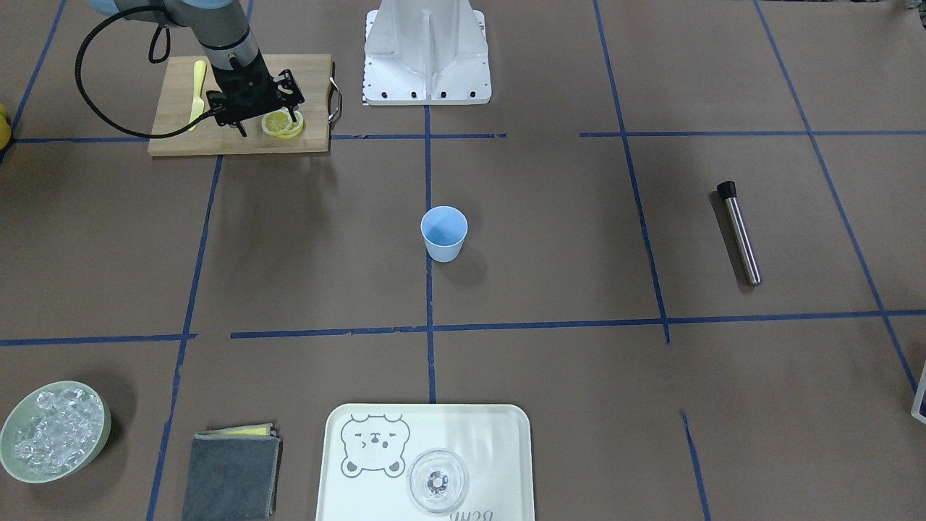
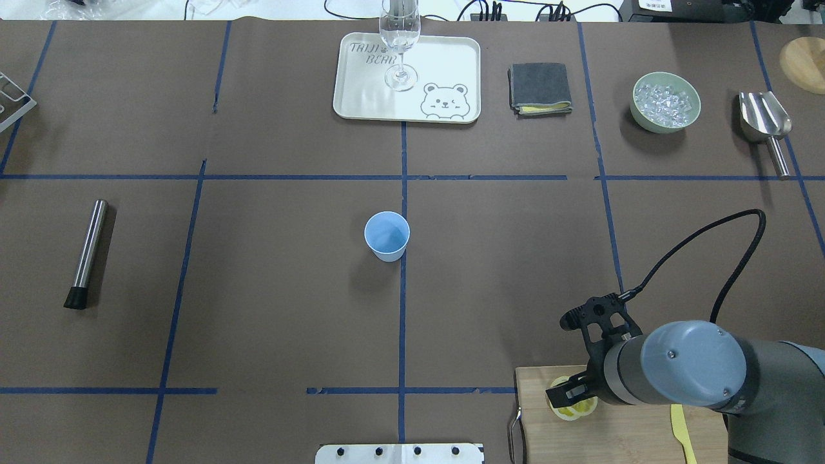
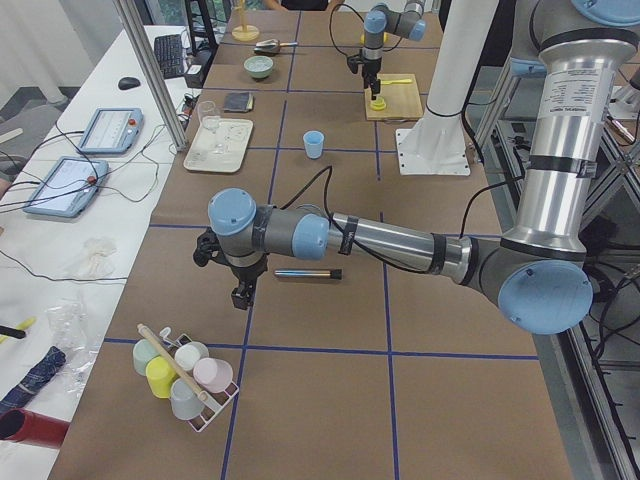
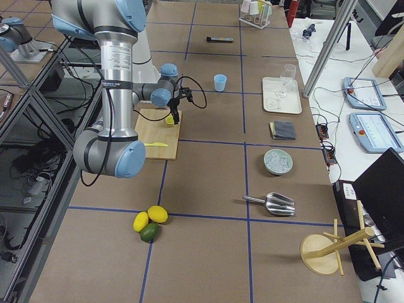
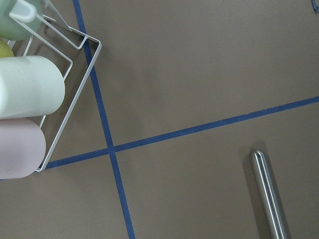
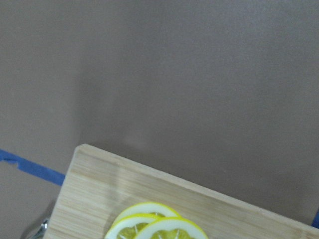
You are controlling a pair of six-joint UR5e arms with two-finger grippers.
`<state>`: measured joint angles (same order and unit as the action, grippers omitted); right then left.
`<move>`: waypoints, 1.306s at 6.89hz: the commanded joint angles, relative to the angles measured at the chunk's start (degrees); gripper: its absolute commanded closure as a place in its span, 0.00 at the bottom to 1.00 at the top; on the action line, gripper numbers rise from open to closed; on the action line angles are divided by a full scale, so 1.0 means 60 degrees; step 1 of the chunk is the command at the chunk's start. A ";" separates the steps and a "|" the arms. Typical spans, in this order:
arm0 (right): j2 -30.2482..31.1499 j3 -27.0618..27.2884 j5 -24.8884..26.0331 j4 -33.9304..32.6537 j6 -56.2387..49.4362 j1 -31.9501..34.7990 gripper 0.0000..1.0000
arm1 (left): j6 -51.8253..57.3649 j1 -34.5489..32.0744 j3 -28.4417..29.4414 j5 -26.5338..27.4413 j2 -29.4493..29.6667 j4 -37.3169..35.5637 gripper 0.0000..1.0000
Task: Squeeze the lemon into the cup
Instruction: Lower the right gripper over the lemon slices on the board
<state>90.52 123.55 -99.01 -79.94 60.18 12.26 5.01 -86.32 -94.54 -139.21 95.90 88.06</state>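
Note:
Thin lemon slices (image 1: pixel 283 124) lie overlapped on a wooden cutting board (image 1: pixel 239 145) at the robot's right. They also show in the right wrist view (image 6: pixel 154 226) and the overhead view (image 2: pixel 573 407). My right gripper (image 1: pixel 268 123) hangs just above them, open, its fingers on either side of the slices and holding nothing. The light-blue cup (image 1: pixel 443 233) stands upright and empty at the table's middle (image 2: pixel 387 236), far from both grippers. My left gripper (image 3: pixel 243 295) hovers over the far left end of the table, near a cup rack. I cannot tell if it is open or shut.
A yellow plastic knife (image 1: pixel 197 90) lies on the board. A steel muddler (image 2: pixel 87 251) lies at the left. A tray (image 1: pixel 499 449) with a clear glass (image 1: pixel 437 481), a folded cloth (image 1: pixel 231 474) and a bowl of ice (image 1: pixel 54 430) line the far edge. A cup rack (image 5: pixel 30 99) sits under the left wrist.

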 commanded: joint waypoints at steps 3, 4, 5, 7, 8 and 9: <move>-0.0013 -0.0010 0.0594 0.0007 0.1099 -0.0564 0.00 | -0.0014 -0.0013 -0.0340 -0.0002 -0.0235 -0.0014 0.00; -0.0013 -0.0039 0.0579 0.0036 0.1726 -0.0564 0.00 | -0.0014 -0.0013 -0.0444 -0.0002 -0.0294 -0.0014 0.00; -0.0027 -0.0054 0.0550 0.0037 0.2268 -0.0593 0.00 | -0.0014 -0.0013 -0.0459 -0.0002 -0.0295 -0.0014 0.00; -0.0129 -0.0083 0.0550 0.0051 0.2639 -0.0622 0.00 | -0.0014 -0.0027 -0.0489 -0.0017 -0.0310 -0.0014 0.00; -0.0130 -0.0112 0.0565 0.0051 0.2640 -0.0608 0.00 | -0.0014 -0.0028 -0.0489 -0.0017 -0.0310 -0.0014 0.00; -0.0130 -0.0171 0.0536 0.0051 0.2640 -0.0608 0.00 | -0.0014 -0.0028 -0.0503 -0.0017 -0.0310 -0.0014 0.00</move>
<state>89.80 122.86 -95.69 -79.63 75.86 8.62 4.92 -86.47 -97.47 -139.30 94.05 87.98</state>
